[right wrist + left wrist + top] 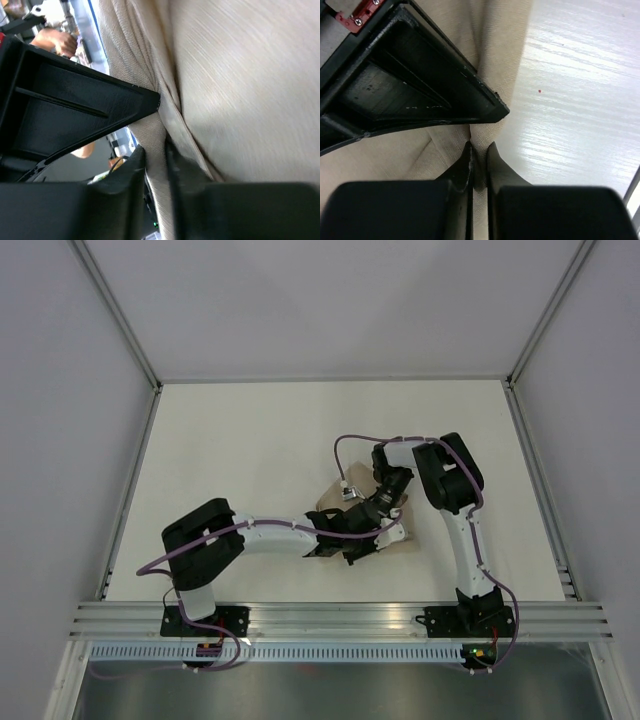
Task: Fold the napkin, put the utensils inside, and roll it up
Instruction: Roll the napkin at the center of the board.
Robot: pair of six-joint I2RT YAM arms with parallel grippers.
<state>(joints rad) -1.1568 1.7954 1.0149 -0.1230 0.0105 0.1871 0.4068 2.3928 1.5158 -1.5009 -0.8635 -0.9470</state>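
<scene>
The tan napkin (400, 540) lies bunched near the middle of the table, mostly hidden under both arms. My left gripper (372, 537) is shut on a fold of the napkin (492, 60), the cloth pinched between its fingertips (468, 160). My right gripper (383, 508) is opening around another fold of the napkin (240, 85), the cloth running down between its jaws. The two grippers sit close together, and each shows as a black wedge in the other's wrist view. The utensils are out of view.
The white table (250, 460) is boxed in by grey walls and a metal rail (340, 618) along the near edge. Purple cables (345, 445) loop over the arms.
</scene>
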